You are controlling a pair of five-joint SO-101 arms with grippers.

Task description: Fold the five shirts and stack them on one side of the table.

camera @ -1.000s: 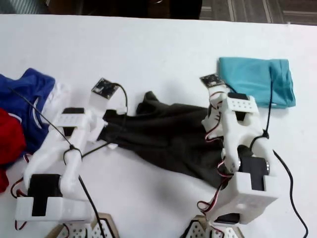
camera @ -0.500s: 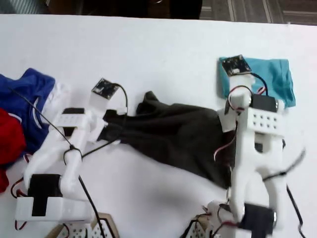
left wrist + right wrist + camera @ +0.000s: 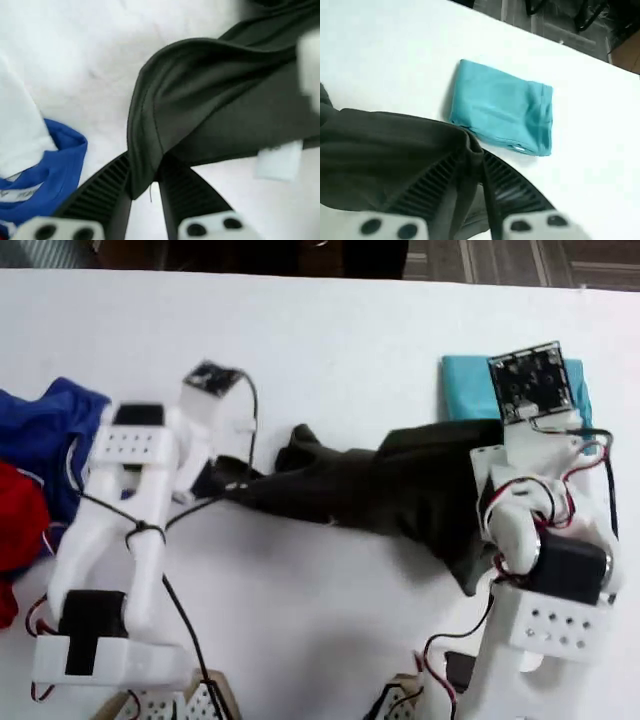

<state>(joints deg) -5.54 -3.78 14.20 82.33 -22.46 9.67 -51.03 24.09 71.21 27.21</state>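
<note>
You had 1 shirt done: teal shirt (image 3: 505, 117) folded, far right of table (image 3: 330, 330). Your left claw (image 3: 145, 172) & right claw (image 3: 474, 162) each clenched on the dark shirt (image 3: 380, 490), stretched mid-table. At left, blue shirt (image 3: 45, 430), red shirt (image 3: 18, 520) etc. lay unfolded.

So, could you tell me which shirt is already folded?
The teal shirt: a neat flat rectangle. The dark shirt is held by the left gripper and right gripper; the blue shirt and red shirt lie crumpled.
</note>
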